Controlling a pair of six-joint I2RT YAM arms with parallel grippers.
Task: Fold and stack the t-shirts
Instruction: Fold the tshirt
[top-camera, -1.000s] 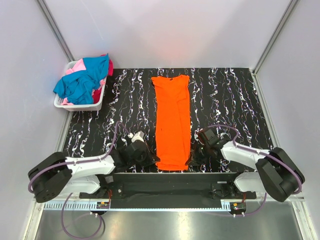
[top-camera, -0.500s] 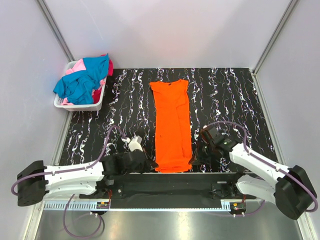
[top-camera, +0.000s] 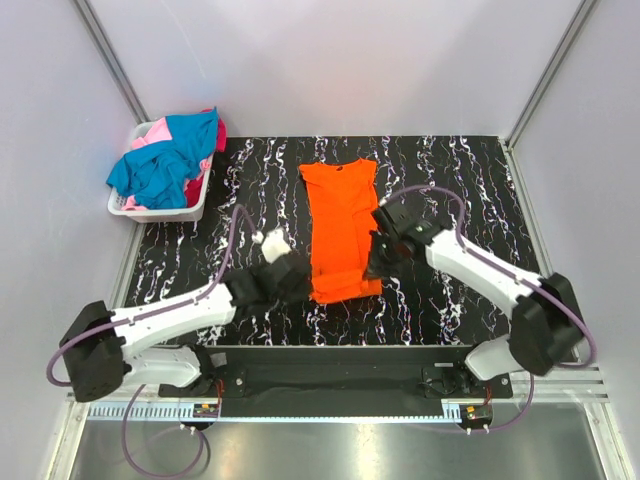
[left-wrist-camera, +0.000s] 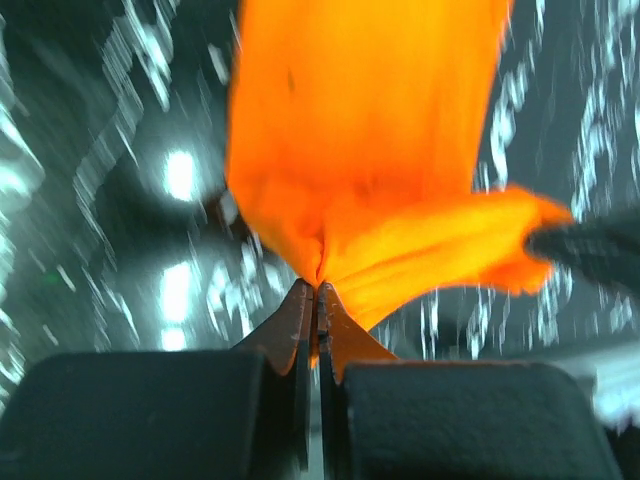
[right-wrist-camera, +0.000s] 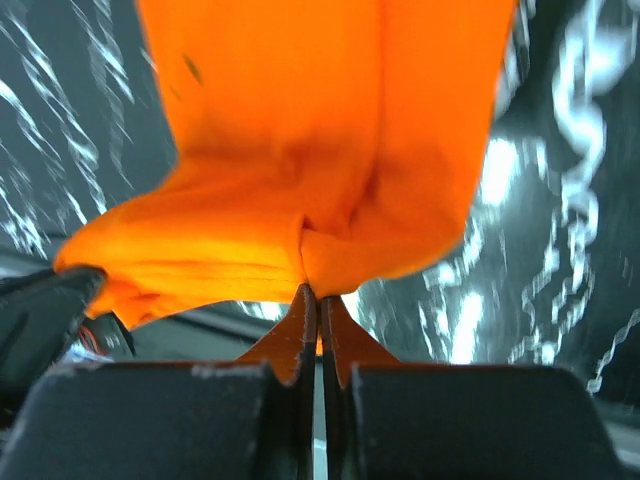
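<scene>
The orange t-shirt (top-camera: 338, 205) lies lengthwise on the black marbled table, collar at the far end. Its near hem is raised off the table and bunched. My left gripper (top-camera: 303, 284) is shut on the hem's left corner, and my right gripper (top-camera: 376, 264) is shut on its right corner. In the left wrist view the left gripper (left-wrist-camera: 317, 290) pinches orange cloth (left-wrist-camera: 360, 150) between closed fingers. The right wrist view shows the right gripper (right-wrist-camera: 318, 292) pinching the orange cloth (right-wrist-camera: 320, 130) the same way. More t-shirts, teal-blue (top-camera: 160, 165), pink (top-camera: 150, 133) and red (top-camera: 218, 136), are heaped at the back left.
A white slatted basket (top-camera: 158, 213) at the table's back left corner holds the heap of shirts. Grey walls close in the table on the left, back and right. The arms' base bar (top-camera: 340, 375) runs along the near edge.
Both grippers have moved from the near edge toward the back, carrying the orange shirt's hem with them. The shirt's flat part looks shorter, its lower end lifted.
</scene>
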